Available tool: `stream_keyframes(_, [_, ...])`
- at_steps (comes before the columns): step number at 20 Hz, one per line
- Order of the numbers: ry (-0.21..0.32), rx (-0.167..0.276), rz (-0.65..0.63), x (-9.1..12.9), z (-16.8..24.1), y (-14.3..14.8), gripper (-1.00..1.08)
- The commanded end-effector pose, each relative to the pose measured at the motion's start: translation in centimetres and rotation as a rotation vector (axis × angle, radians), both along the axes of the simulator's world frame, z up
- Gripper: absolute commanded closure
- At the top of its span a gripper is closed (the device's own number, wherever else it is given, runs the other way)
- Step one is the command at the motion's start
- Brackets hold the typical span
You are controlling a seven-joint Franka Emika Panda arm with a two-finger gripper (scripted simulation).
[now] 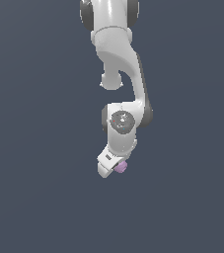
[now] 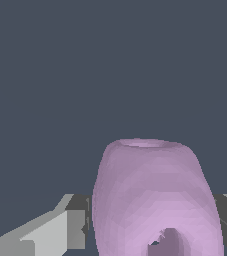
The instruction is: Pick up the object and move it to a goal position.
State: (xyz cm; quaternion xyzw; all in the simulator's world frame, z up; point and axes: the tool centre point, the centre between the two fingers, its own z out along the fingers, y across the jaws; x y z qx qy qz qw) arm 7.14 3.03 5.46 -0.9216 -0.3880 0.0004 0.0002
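The arm [image 1: 121, 74] hung down from the top of the exterior view, white with dark gray joints, in front of a plain dark blue-gray background. At its low end sat the hand [image 1: 114, 169], tilted a little toward the exterior view's left. The object [image 1: 121, 167] was a small pale pink-purple lump, and it sat right at the tip of the hand, poking out on the exterior view's right side. It was much smaller than the hand. In the wrist view the object [image 2: 155, 200] looked big and filled the space between the 2 fingers [image 2: 60, 232]. 1 gray finger showed on each side of it, and both pressed right up against its sides, so the hand was pinching the object. The object had a flat, round rim at its far end and a dark hole in the near face. Its skin looked smooth but a bit bumpy. No counter could be made out in either view, so whether the object was in the air or low down could not be told.
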Motion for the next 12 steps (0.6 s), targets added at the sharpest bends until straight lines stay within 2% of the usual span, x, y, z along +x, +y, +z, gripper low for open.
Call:
stream_keyframes(1, [-0.001,0.000,0.000,-0.3,0.4,-0.1,1.08])
stream_keyframes(12, [-0.001,-0.001,-0.001,-4.0,4.2,-1.4,1.08])
